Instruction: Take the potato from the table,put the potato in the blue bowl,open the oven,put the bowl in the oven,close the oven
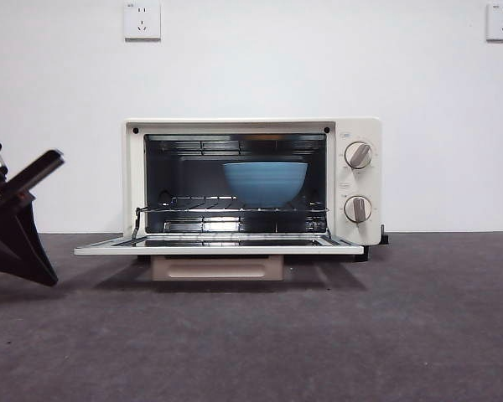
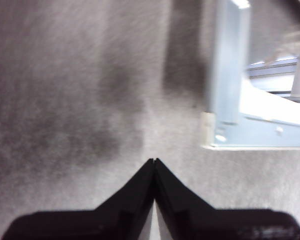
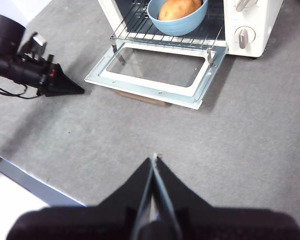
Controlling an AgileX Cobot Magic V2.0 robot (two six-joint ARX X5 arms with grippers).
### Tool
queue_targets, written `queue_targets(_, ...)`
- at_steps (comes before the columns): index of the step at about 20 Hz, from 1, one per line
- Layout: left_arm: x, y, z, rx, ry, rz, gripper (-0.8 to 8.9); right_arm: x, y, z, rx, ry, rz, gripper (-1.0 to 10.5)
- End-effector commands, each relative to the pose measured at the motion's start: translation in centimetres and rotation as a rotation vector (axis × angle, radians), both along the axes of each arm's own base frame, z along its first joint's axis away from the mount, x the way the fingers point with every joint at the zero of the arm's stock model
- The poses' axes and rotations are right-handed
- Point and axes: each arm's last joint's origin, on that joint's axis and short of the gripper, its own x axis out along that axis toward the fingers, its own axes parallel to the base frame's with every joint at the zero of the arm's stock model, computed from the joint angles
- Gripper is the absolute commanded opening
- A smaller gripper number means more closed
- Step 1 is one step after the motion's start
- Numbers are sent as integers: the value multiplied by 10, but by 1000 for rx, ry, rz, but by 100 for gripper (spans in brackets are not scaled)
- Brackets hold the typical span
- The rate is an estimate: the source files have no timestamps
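Both grippers have their jaws pressed together, empty. Right gripper sits low in its frame, well apart from the potato in the blue bowl on the oven rack; door down. Left gripper hovers at left edge above the table.

Oven stands on the table, at 12 o'clock from the front camera, backed by the wall. Its door lies folded flat toward 6 o'clock. Blue bowl sits on the wire rack inside the cavity; the potato lies in the bowl. Two knobs stacked at the oven's 3 o'clock side. Left gripper low over the table at 9 o'clock of the oven, apart from the door's corner. Right gripper over the table out before the door. Two wall sockets above, at 11 and 2 o'clock.
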Motion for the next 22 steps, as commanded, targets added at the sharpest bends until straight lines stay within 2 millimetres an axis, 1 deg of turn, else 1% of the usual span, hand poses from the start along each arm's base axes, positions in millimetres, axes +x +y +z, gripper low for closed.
queue_targets(1, 12, -4, 2, -13, -18, 19, -8, 1, 1, -1, 19, 4, -1, -8)
queue_targets(6, 37, -17, 9, -19, -13, -11, -8, 2, 3, 2, 73, 2, 18, -8)
queue_targets(9, 46, -26, 16, -16, -21, -41, -8, 2, 3, 2, 78, 3, 16, -8)
queue_targets(11, 46, -29, 20, -1, -24, -62, -8, 2, 3, 2, 78, 3, 14, -8)
queue_targets(14, 41, -29, 16, 101, 14, -90, -8, 2, 3, 2, 78, 2, 13, -8)
queue_targets(18, 38, -28, 15, 133, 31, -110, -8, 2, 3, 2, 78, 2, 13, -8)
queue_targets(22, 36, -29, 15, 84, 38, -139, -8, 2, 3, 2, 78, 2, 13, -8)
